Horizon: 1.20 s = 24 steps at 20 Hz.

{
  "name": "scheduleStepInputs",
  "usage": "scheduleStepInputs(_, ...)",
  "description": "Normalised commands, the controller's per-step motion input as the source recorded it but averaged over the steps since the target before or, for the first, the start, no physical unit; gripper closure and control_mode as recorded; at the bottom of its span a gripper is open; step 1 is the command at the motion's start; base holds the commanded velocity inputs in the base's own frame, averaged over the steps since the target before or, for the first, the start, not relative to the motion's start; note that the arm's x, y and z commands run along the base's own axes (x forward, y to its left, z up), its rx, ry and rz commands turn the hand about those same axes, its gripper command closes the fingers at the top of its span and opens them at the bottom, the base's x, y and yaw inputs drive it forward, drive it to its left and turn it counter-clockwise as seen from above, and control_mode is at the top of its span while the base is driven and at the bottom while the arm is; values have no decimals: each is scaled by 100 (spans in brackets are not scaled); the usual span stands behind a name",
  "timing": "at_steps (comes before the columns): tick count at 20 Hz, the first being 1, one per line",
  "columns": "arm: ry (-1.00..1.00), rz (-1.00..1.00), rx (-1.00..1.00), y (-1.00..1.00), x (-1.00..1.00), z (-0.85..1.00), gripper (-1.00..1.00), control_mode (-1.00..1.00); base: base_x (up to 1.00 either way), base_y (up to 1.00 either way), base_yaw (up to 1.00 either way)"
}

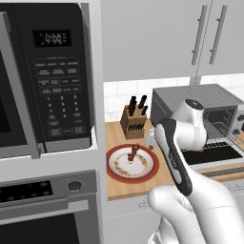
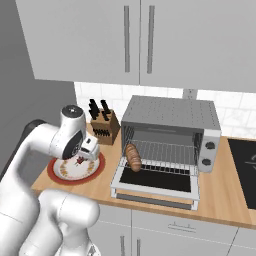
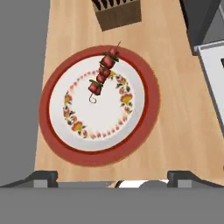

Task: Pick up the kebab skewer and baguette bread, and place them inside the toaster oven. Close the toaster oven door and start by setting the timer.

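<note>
The end effector (image 3: 112,177) hung over the plate (image 3: 57,131) with its jaws spread wide and nothing between them; its two dark fingertips (image 3: 41,176) stood apart at the foot of the hand view; the kebab skewer (image 3: 102,75) lay on the far part of the plate, slanting toward the knife block (image 3: 117,12), its pointed end reaching over the red rim; the plate sat near the left end of the wooden bench (image 3: 175,109), close to the front edge, with the knife block behind it by the tiled wall; the toaster oven (image 2: 170,120) stood to the right of the plate on the same bench, its toaster oven door (image 2: 156,184) dropped flat toward the front edge; the baguette bread (image 2: 133,156) lay on the wire rack (image 2: 165,152) inside, at the left side of the opening, tilted along the rack; the black microwave (image 1: 47,76) stood over the steel wall oven (image 1: 47,209) past the left end of the bench
</note>
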Motion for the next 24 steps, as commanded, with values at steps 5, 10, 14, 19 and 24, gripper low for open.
scheduleStepInputs(5,8,-23,6,85,85,-50,-100,-100,0,0,0)
scheduleStepInputs(10,9,-15,0,35,82,-41,-100,-100,0,0,0)
scheduleStepInputs(14,11,-8,0,0,62,-17,-100,-100,0,0,0)
scheduleStepInputs(19,10,-5,0,0,55,-29,-100,-100,0,0,0)
scheduleStepInputs(24,13,-1,0,0,49,-29,-100,-100,0,0,0)
